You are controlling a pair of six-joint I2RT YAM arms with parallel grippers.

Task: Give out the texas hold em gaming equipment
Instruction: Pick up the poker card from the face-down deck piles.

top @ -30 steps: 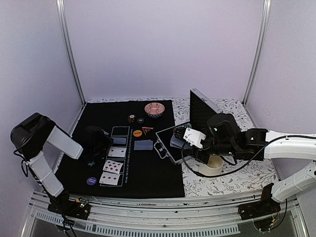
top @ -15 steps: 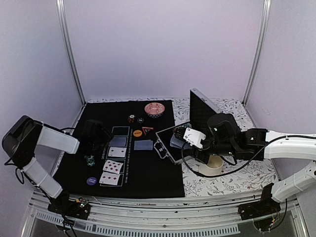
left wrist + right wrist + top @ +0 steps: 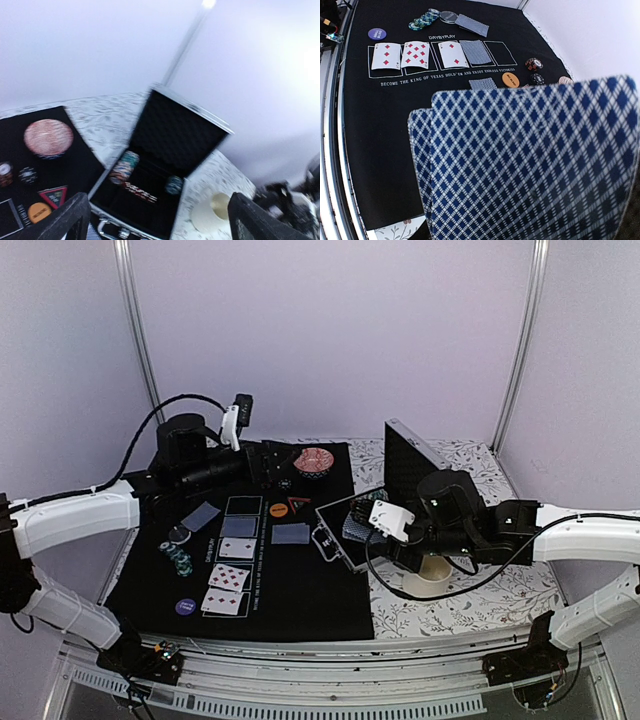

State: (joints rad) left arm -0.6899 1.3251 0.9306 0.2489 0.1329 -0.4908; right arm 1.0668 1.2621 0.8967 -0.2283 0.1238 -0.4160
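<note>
Black fingers (image 3: 70,220) of my left hand (image 3: 268,462) stand wide apart with nothing between them. A second ago that hand was low over the left side of the mat (image 3: 300,590). Now it has swung up toward the far edge of the table (image 3: 470,605), and it hovers beside the bowl (image 3: 313,461) with its camera looking into the open case (image 3: 335,545).

Where it was, a face-down card (image 3: 202,516), a dark disc (image 3: 180,535) and a small chip stack (image 3: 180,556) lie toward the table's left edge. The purple disc (image 3: 186,606) sits closer to the near edge. I take that as one player's place served, with the left hand now free to fetch more chips.

My right hand (image 3: 360,527) has stayed over the case, closed on the deck (image 3: 530,160), whose backs hide its fingers. Of the board cards (image 3: 228,577), three lie face up and one face down, and the last slot (image 3: 243,505) is bare. I reckon the next card comes from that deck.
</note>
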